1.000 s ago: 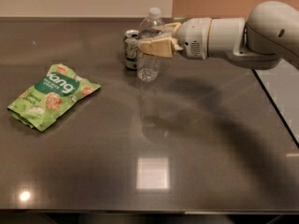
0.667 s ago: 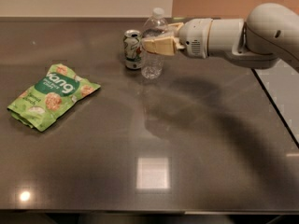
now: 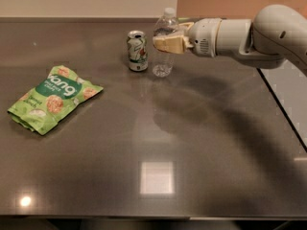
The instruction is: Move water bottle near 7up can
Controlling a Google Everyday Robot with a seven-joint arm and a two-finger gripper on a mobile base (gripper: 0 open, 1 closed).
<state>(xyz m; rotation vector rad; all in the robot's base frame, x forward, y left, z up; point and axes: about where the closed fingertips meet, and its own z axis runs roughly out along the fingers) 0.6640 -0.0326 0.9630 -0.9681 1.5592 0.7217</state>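
Observation:
The water bottle (image 3: 163, 63), clear with a white cap, stands upright just right of the 7up can (image 3: 137, 51) at the back middle of the dark table, a small gap between them. My gripper (image 3: 166, 43) reaches in from the right at the end of the white arm (image 3: 240, 36). Its tan fingers (image 3: 169, 44) are closed around the bottle's middle. The bottle's base is at or just above the tabletop. The can stands upright and untouched.
A flat green chip bag (image 3: 52, 97) lies at the left of the table (image 3: 192, 143). The table's right edge (image 3: 283, 114) runs diagonally under the arm. A wall stands behind the table.
My gripper and the water bottle have shifted together a little to the right and back, widening the gap to the can slightly. The can and chip bag have not moved.

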